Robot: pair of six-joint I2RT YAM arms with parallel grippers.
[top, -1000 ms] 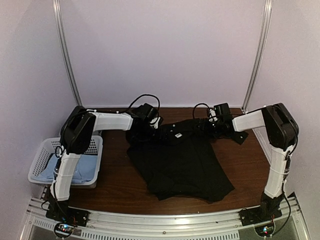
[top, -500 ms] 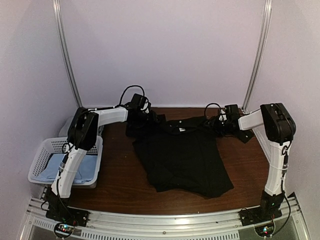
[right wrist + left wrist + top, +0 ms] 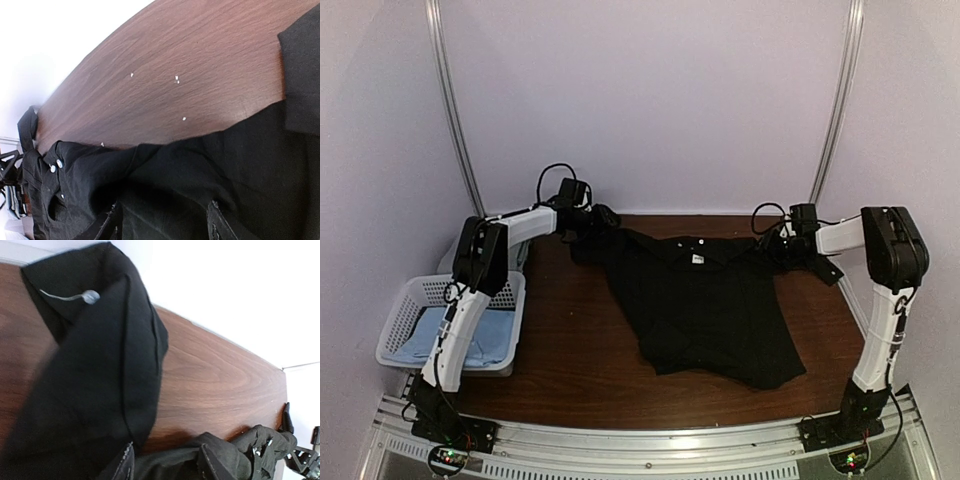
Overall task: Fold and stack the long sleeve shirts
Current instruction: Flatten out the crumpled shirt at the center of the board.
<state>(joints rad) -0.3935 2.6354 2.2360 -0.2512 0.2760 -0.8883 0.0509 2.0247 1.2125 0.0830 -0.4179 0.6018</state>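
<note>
large plain black cloth long-sleeved shirt (image 3: 705, 310) lying spread on brown wooden table (image 3: 560, 350), collar toward far edge. left gripper (image 3: 165, 466) pinching shirt's far left corner; right gripper (image 3: 162, 220) pinching far right corner; black cloth bunching between both finger pairs.

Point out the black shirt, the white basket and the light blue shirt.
black shirt (image 3: 705, 310): top view, middle of its spread body.
white basket (image 3: 390, 345): top view, its left wall.
light blue shirt (image 3: 498, 335): top view, the patch showing inside the basket.
</note>
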